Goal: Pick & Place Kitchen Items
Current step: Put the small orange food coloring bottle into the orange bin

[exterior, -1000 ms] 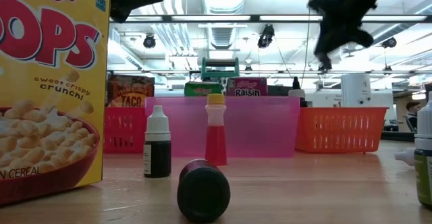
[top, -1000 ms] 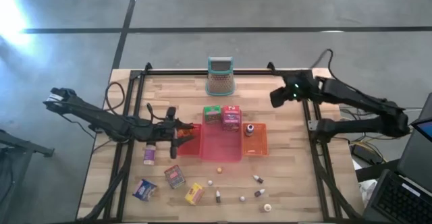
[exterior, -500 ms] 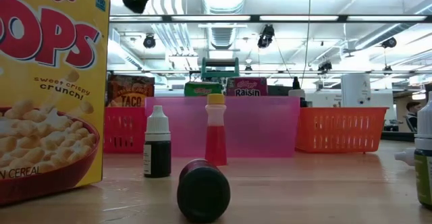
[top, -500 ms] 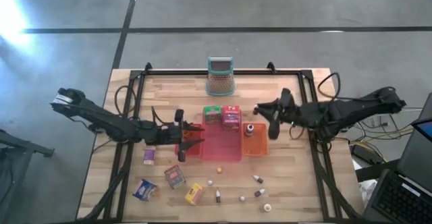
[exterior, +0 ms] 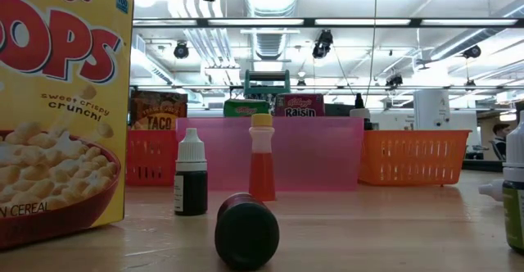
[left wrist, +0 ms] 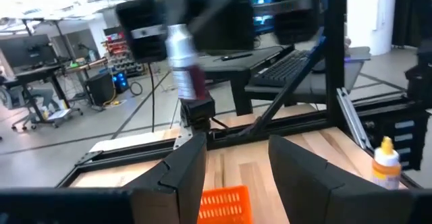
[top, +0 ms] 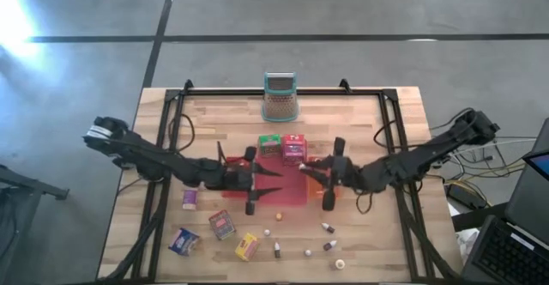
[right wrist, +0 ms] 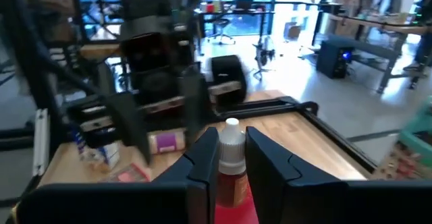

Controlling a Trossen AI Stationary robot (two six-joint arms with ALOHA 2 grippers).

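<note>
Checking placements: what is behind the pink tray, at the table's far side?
Inside the pink tray, at its far end, stand a green box and a red raisin box; farther back, the mesh holder. The low view hides their lower halves behind the tray wall.

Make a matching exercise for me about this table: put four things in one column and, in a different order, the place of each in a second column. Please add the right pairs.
Things:
1. mesh holder
2. white-capped amber bottle
3. green box
4. yellow box

Places:
a. lying on the wood near the front edge of the table
b. between the fingers of the right gripper
c. alone at the back edge of the table
d. beside the red box, inside the pink tray at its far end

Pairs: 1-c, 2-b, 3-d, 4-a
</note>
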